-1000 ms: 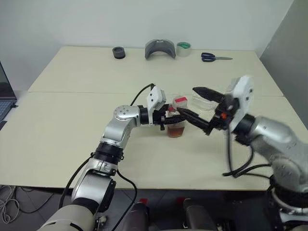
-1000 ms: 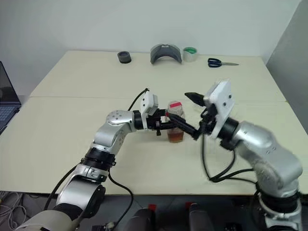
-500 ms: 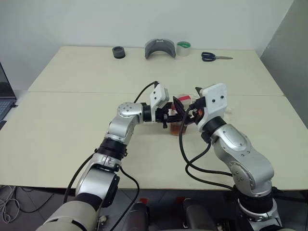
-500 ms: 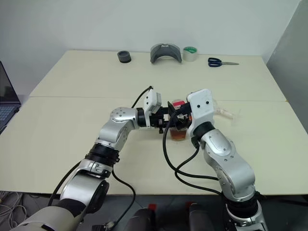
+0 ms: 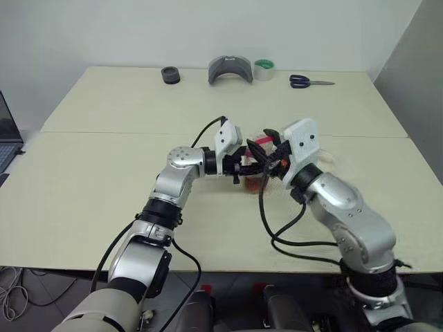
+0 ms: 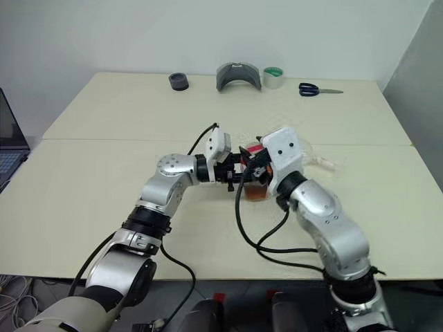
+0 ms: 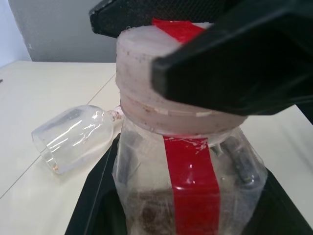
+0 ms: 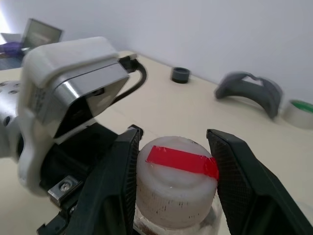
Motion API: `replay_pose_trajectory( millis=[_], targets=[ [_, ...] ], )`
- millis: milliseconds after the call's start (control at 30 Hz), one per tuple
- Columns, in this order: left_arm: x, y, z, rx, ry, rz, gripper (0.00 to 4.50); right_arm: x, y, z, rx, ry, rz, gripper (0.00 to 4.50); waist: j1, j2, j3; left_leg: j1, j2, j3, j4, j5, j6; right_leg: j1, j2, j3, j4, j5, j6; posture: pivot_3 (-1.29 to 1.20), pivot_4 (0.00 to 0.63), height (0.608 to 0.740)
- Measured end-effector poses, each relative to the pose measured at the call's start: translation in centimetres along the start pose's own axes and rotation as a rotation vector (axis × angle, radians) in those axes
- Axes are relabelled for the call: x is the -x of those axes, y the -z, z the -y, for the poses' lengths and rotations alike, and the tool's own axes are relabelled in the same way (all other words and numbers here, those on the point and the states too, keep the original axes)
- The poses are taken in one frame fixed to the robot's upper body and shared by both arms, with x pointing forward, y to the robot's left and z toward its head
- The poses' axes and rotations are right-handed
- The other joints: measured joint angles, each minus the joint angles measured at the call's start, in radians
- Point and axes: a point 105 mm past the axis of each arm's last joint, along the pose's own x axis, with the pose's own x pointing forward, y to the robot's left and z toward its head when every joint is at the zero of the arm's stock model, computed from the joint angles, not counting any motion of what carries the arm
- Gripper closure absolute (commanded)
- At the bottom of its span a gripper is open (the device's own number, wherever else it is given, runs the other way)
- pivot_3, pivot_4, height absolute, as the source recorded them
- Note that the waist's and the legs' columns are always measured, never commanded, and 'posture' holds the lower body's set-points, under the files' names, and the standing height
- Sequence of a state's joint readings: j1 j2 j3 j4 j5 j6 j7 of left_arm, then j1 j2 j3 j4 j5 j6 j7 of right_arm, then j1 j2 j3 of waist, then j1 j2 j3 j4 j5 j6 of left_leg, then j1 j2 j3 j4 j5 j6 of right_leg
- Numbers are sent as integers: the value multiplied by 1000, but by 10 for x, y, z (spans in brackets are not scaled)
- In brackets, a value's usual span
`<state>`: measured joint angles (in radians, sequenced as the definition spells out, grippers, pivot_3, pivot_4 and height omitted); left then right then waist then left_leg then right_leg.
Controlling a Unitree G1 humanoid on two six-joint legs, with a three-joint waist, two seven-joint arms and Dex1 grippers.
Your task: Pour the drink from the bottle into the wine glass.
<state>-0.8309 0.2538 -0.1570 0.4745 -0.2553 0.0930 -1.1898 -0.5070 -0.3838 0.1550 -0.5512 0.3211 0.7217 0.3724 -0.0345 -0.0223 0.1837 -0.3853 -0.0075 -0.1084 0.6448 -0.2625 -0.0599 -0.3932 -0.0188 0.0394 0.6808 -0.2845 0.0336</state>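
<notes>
The bottle (image 7: 190, 186) is small and clear, with a red strip down its side and a pale pinkish cap (image 8: 176, 181) carrying red tape. It is held up above mid-table with my left gripper (image 5: 250, 171) shut around its body from the left. The drink (image 6: 257, 194) is an amber layer in its bottom. My right gripper (image 8: 175, 136) comes in from the right at cap height, both black fingers pressed against the cap's sides. The wine glass (image 7: 73, 139) lies on its side on the table just beyond the bottle, partly hidden behind my right wrist (image 6: 318, 160).
Along the far edge sit a black roll (image 5: 170, 75), a grey curved piece (image 5: 230, 70), a green tape roll (image 5: 264, 69) and blue scissors (image 5: 310, 82). A laptop (image 5: 7, 142) pokes in at the left edge. A seam (image 5: 104, 133) runs across the table.
My right gripper came in from the right, wide open, settled over the cap and closed its fingers against it. The left gripper and the bottle stayed put.
</notes>
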Motion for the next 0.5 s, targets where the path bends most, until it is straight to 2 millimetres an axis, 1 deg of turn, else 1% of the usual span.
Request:
replay_pose_trajectory(
  millis=[100,167,233,333,367,433,500],
  targets=[
    [0,0,4,-2,36,-4,2686,4,0,6,9,-181,-25,2651,0,0,0,0,0,0,0,0,0,0,0,0,0,0,0,0,150,740],
    [-2,1,7,7,64,-10,2692,7,1,12,-55,-289,-53,2651,0,0,0,0,0,0,0,0,0,1,0,0,0,0,0,0,150,740],
    [-4,2,11,13,88,-13,2704,10,2,15,-87,-349,-71,2651,0,0,0,0,0,0,0,0,0,1,0,-1,0,0,0,0,150,740],
    [-6,3,13,20,100,-21,2704,13,3,16,-89,-365,-83,2651,0,0,0,0,0,0,0,0,0,0,0,0,0,0,0,0,150,740],
    [-6,3,13,19,100,-21,2704,13,3,16,-89,-357,-78,1938,0,0,0,0,0,0,0,0,0,0,0,0,0,0,0,0,150,740],
    [-3,2,11,15,88,-20,2704,14,5,19,-103,-328,-71,1388,0,0,0,0,0,0,0,0,0,0,0,0,0,0,0,0,150,740],
    [1,1,7,12,67,-22,2704,18,6,24,-113,-270,-60,738,1,0,0,0,0,0,0,0,0,0,0,0,0,0,0,0,150,740]
  ],
)
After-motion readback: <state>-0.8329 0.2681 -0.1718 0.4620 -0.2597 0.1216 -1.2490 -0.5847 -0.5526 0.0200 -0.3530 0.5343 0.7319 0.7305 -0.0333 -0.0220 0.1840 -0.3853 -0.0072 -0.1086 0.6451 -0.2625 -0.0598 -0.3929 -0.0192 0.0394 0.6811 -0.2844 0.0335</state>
